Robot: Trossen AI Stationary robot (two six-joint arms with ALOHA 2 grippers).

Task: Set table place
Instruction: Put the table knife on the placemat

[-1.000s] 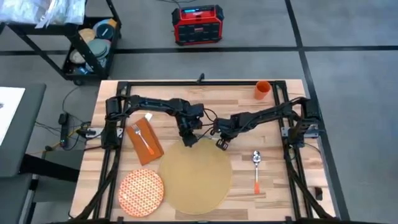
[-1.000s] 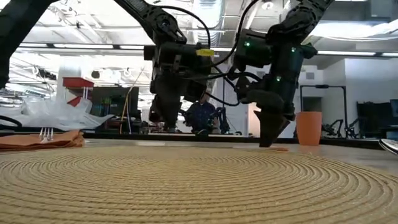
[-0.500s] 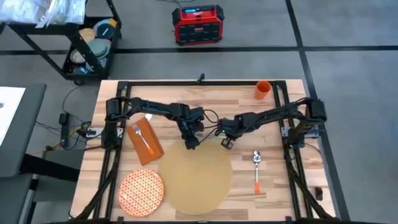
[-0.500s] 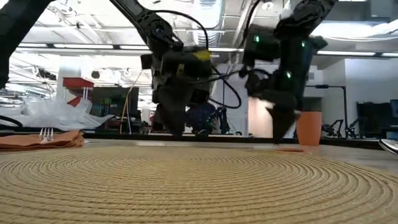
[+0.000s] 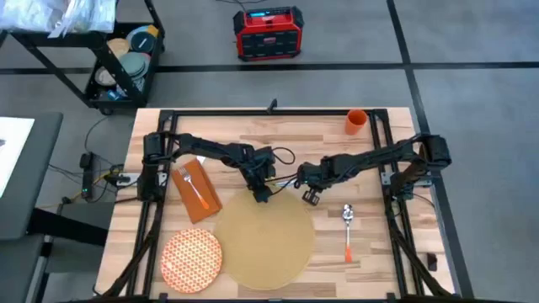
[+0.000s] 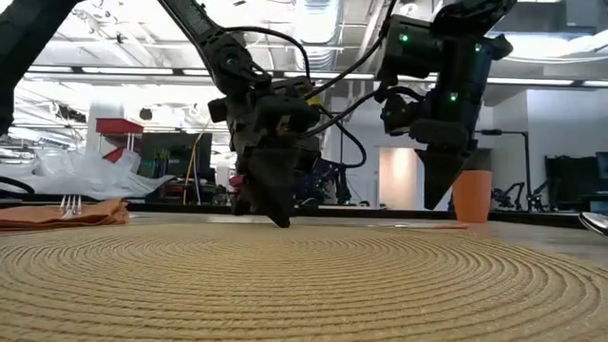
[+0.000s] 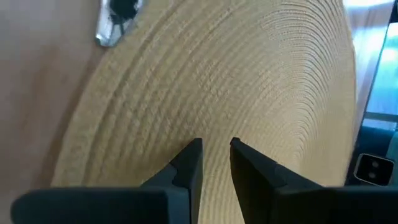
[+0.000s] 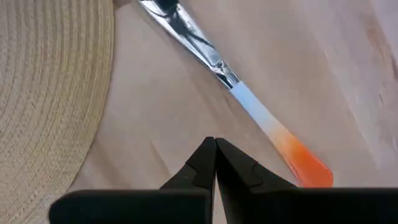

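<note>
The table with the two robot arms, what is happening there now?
A place is being set on the light-wood table. The left gripper sits at the far edge of the round tan woven placemat, fingers slightly apart. The right gripper is shut, empty, beside the orange-handled steel knife. The orange-patterned plate waits beside the placemat.

The right gripper [image 8: 215, 146] shows its two dark fingers pressed together, tips meeting at a point with nothing between them. They hover over the light-wood table [image 8: 155, 106]. Just beyond the tips lies a knife [image 8: 249, 102], set diagonally: its steel blade runs from the picture's upper edge, then a pale handle section that shades into orange at the end [image 8: 305, 165]. The orange end lies just beside the fingers. The woven tan placemat [image 8: 46, 93] curves along one side, apart from the knife.
</note>
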